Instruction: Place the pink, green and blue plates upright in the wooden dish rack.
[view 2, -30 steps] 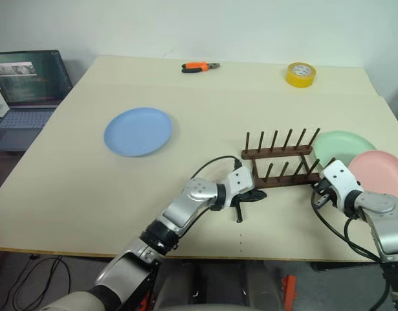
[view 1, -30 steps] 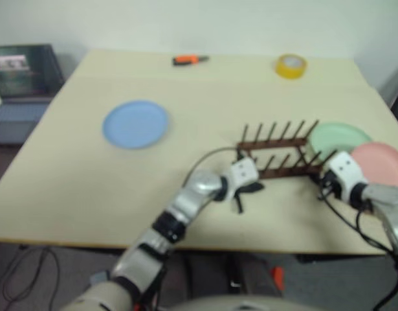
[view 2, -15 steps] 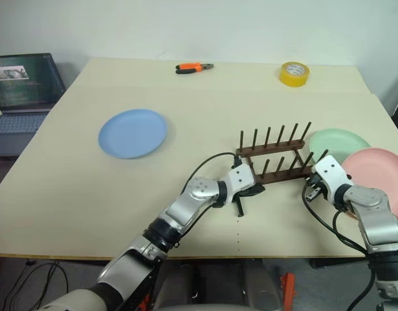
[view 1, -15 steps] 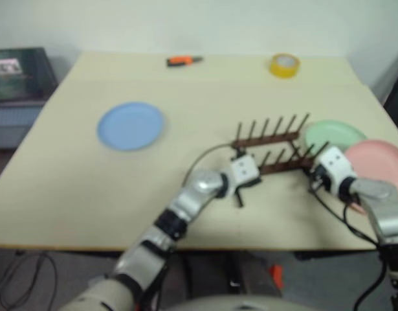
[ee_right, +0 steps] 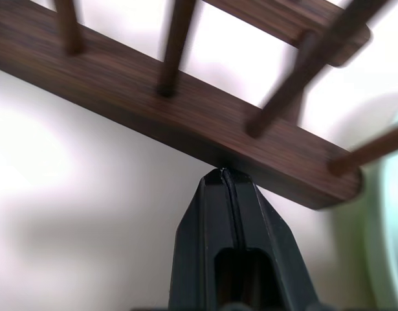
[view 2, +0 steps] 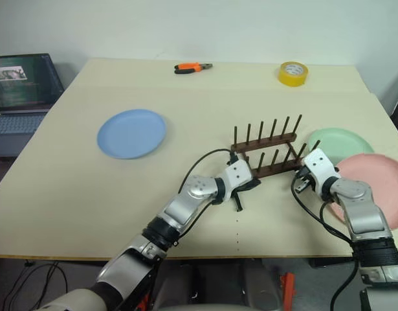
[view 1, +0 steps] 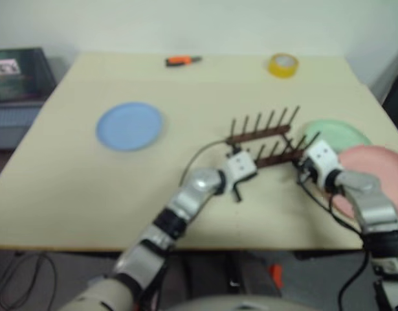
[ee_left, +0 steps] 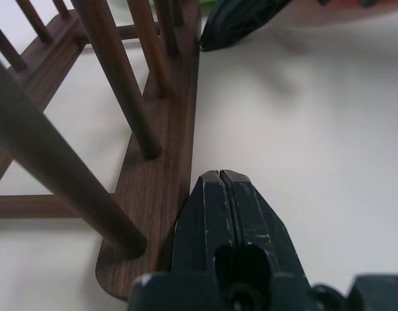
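Flanking the wooden dish rack [view 2: 266, 150], left gripper [view 2: 241, 194] clenched empty at its near rail, right gripper [view 2: 301, 183] likewise, plates flat on table.

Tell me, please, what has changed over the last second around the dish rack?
Both shut grippers, left and right, pressed against the wooden dish rack and slid it away from the green plate and pink plate. The blue plate stayed flat where it lay.

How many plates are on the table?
3. The blue plate lies alone on the left; the green plate and the pink plate lie on the right, beyond the wooden rack.
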